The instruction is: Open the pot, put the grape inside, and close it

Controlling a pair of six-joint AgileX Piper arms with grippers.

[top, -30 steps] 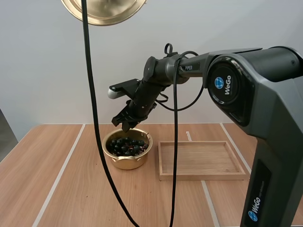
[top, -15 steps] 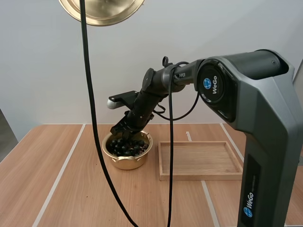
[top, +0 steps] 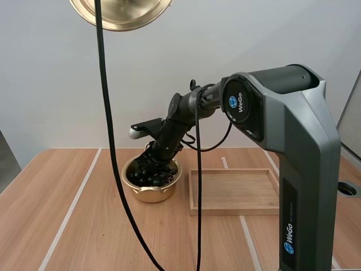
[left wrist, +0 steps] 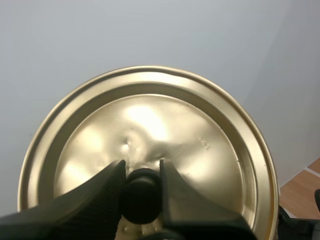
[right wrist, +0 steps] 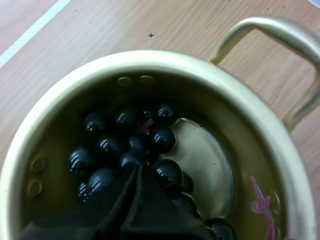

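Note:
The gold pot [top: 152, 193] stands open on the table, left of the tray. A bunch of dark grapes [top: 148, 176] lies inside it. My right gripper [top: 151, 162] reaches down into the pot from the right. In the right wrist view its fingers lie together as one dark wedge, the gripper [right wrist: 137, 172] shut and empty among the grapes [right wrist: 162, 137] within the pot's rim [right wrist: 150, 59]. The gold lid [top: 120, 11] hangs high above the table. My left gripper [left wrist: 141, 175] is shut on the lid's black knob [left wrist: 141, 196], with the lid's top side behind it.
A shallow wooden tray [top: 234, 210] lies just right of the pot. The pot's handle [right wrist: 280, 30] sticks out over bare wood. White lines [top: 73, 206] run along the tabletop to the left of the pot.
My right gripper has come down from just above the pot's rim into the pot. The lid has stayed held high.

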